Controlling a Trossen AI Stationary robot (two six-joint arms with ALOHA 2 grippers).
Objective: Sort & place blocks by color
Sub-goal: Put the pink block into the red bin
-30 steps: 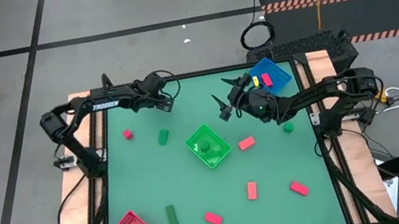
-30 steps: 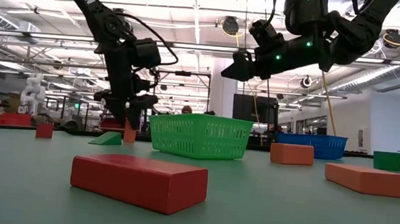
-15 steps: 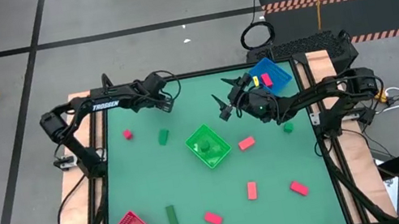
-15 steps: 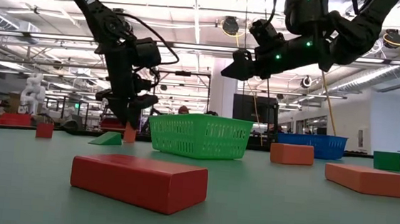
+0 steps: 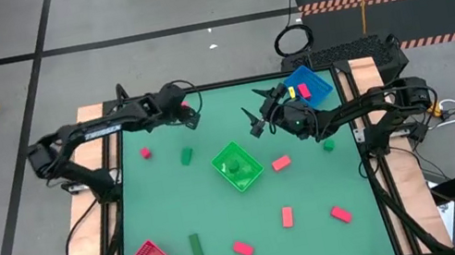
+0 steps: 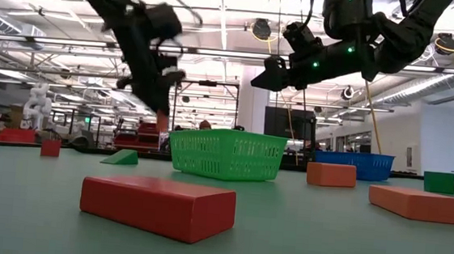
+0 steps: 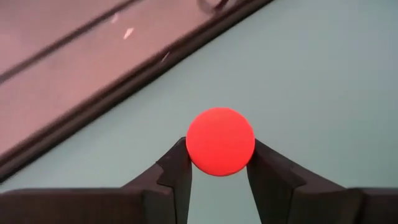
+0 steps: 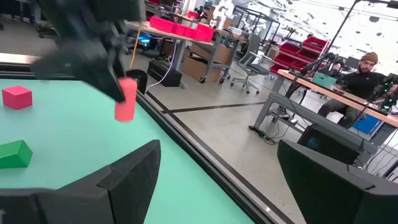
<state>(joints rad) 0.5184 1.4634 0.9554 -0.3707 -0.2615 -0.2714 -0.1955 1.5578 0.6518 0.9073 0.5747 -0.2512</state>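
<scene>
Two arms are showing from above: the left gripper (image 5: 191, 112) is hanging near the table's far edge (image 5: 220, 86), and the right gripper (image 5: 256, 119) is waiting beside the blue bin (image 5: 319, 85), with loose blocks (image 5: 282, 163) lying well apart on the mat. From table height, the left gripper is lifting a red piece (image 6: 162, 132) clear of the mat. The left wrist camera is showing its fingers (image 7: 177, 171) pinching a round red face (image 7: 220, 141) above bare mat, while the right wrist camera is showing its own fingers (image 8: 134, 177) spread wide.

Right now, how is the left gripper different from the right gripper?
The left gripper is shut on a red piece, lifted clear of the table near its far edge; the right gripper is open and holds nothing. The left gripper points downward; the right gripper reaches sideways. Both hang above the green table.
</scene>
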